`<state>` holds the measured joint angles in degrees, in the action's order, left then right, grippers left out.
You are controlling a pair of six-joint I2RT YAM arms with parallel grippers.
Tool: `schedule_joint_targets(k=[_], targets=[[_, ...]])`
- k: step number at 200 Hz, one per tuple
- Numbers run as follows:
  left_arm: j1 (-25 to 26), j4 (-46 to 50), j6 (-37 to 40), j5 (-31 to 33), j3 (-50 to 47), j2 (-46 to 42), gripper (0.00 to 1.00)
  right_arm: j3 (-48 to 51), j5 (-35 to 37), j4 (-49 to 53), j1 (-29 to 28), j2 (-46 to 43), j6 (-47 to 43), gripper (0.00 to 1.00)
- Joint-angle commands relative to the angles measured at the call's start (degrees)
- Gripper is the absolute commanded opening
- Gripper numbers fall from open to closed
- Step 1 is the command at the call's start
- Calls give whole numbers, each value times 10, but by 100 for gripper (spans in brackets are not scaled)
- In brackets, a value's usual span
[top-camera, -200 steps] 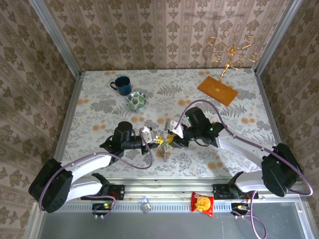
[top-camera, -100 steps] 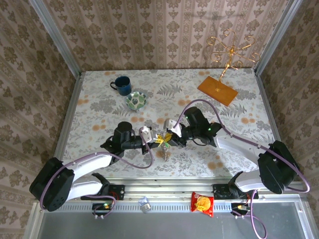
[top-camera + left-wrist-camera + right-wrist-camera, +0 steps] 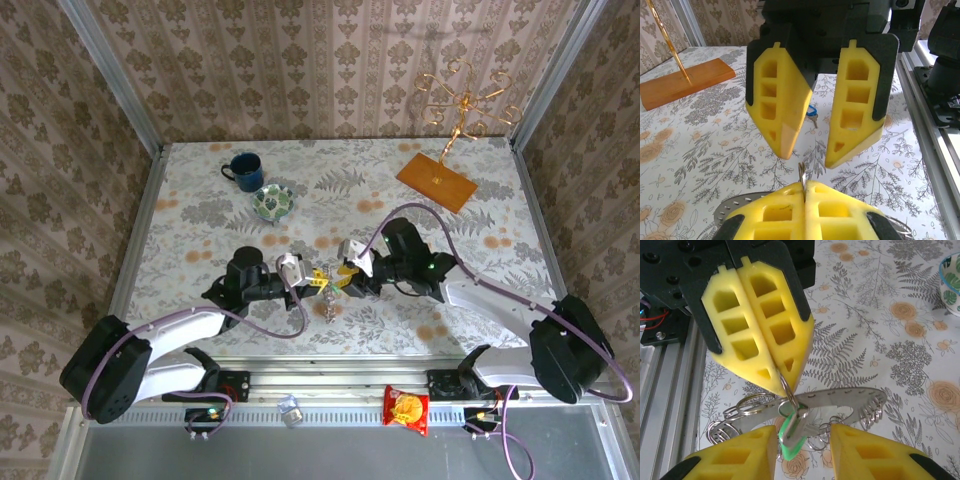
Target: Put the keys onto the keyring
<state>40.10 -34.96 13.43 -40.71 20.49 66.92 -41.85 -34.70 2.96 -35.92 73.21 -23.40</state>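
In the left wrist view my left gripper [image 3: 805, 184] is shut on a thin split ring [image 3: 802, 174]. That ring hangs on the keyring [image 3: 850, 396], a flat grey band with small holes and several wire loops, lifted off the table [image 3: 920, 355]. A key with a green tag [image 3: 796, 430] dangles from the pinched ring, between the fingers of my right gripper [image 3: 802, 435], which stand open on either side of it. A second key with a blue tag [image 3: 811, 111] lies on the table behind the right gripper [image 3: 809, 159]. From above, the left gripper [image 3: 316, 280] and the right gripper [image 3: 340, 283] meet tip to tip.
A dark blue mug [image 3: 242, 168] and a green-patterned bowl [image 3: 272, 202] stand at the back left. A gold wire stand on a wooden base [image 3: 437, 180] is at the back right. A red snack packet [image 3: 407, 408] lies on the front rail.
My right gripper's fingers have spread apart from the green-tagged key and the right arm has shifted slightly right. The left gripper stays shut on the ring.
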Motion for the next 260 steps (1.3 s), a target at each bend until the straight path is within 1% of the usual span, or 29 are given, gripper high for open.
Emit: schedule_joint_targets(k=[1, 22, 57, 117, 144, 172, 192, 220, 260], targets=[[1, -71, -37, -14, -10, 1, 0, 21, 8, 5, -5, -13, 15, 36], [0, -93, -52, -14, -15, 6, 0, 28, 12, -10, -12, -7, 19, 36], [1, -105, -64, -13, -16, 11, 0, 22, 10, -44, -18, 25, 28, 37], [1, -114, -67, -13, -14, 21, 0, 18, 22, -101, -21, 60, 34, 34], [1, -114, -68, -11, -13, 21, 0, 23, 31, -120, -21, 61, 33, 29], [1, -108, -64, -10, -13, 18, 0, 25, 34, -118, -21, 58, 30, 17], [0, -107, -60, -10, -12, 18, 0, 22, 38, -106, -21, 48, 27, 11], [-1, -100, -55, -10, -10, 16, 0, 16, 45, -82, -21, 34, 15, 6], [0, -99, -54, -10, -9, 15, 0, 7, 45, -56, -21, 31, 5, 2]])
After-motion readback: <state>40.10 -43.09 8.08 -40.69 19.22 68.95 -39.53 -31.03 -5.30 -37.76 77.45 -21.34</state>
